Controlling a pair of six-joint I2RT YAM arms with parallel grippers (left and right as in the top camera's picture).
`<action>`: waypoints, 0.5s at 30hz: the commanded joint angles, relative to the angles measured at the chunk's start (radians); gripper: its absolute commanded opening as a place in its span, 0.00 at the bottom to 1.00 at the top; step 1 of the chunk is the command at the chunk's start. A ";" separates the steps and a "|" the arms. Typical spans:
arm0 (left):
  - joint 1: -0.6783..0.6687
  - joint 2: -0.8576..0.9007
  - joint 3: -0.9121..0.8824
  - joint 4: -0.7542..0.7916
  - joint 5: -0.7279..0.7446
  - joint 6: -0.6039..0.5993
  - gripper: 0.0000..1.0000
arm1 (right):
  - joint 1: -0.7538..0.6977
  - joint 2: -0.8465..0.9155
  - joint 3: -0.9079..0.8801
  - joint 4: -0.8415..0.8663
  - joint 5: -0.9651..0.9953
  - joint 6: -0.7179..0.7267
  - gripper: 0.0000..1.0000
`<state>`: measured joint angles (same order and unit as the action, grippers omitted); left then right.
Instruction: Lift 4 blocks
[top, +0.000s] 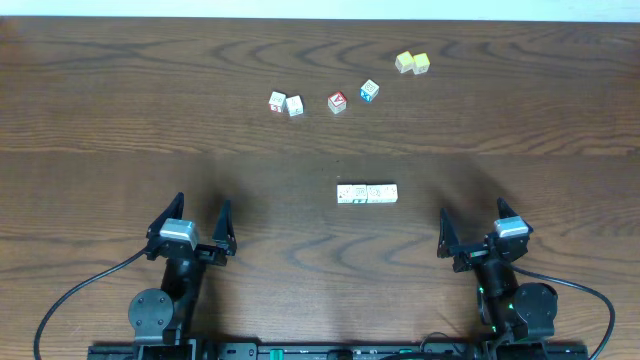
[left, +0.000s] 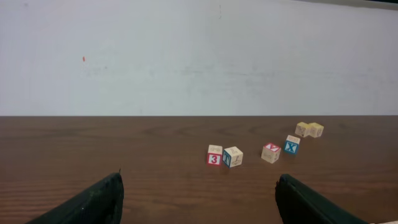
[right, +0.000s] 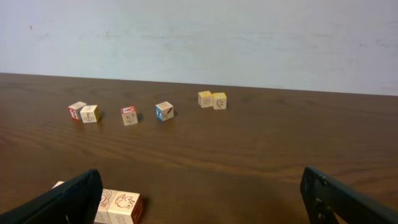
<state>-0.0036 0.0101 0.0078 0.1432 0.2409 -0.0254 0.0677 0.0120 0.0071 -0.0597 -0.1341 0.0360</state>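
Wooden letter cubes: ten in all. The four blocks (top: 367, 193) sit in one near row; six lie farther off, including one red-faced cube (top: 337, 101) and one blue-faced cube (top: 369, 91). Grippers: two, left gripper (top: 202, 205) and right gripper (top: 473, 212).

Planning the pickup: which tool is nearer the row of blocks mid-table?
Right. The right tool is just right of the row of blocks, toward the robot; the left tool is farther to its left.

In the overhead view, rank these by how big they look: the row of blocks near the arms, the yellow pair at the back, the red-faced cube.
1. The row of blocks, clearly longest.
2. The yellow pair.
3. The red-faced cube, a single block.
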 joint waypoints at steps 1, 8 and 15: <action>0.003 -0.009 -0.004 -0.015 -0.008 0.006 0.78 | -0.010 -0.006 -0.002 -0.004 0.002 -0.015 0.99; 0.004 -0.009 -0.004 -0.141 -0.047 0.006 0.78 | -0.010 -0.006 -0.002 -0.004 0.002 -0.015 0.99; 0.006 -0.009 -0.004 -0.203 -0.089 0.006 0.79 | -0.010 -0.006 -0.002 -0.004 0.002 -0.015 0.99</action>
<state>-0.0032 0.0101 0.0135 -0.0097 0.1726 -0.0254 0.0677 0.0120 0.0071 -0.0597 -0.1341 0.0360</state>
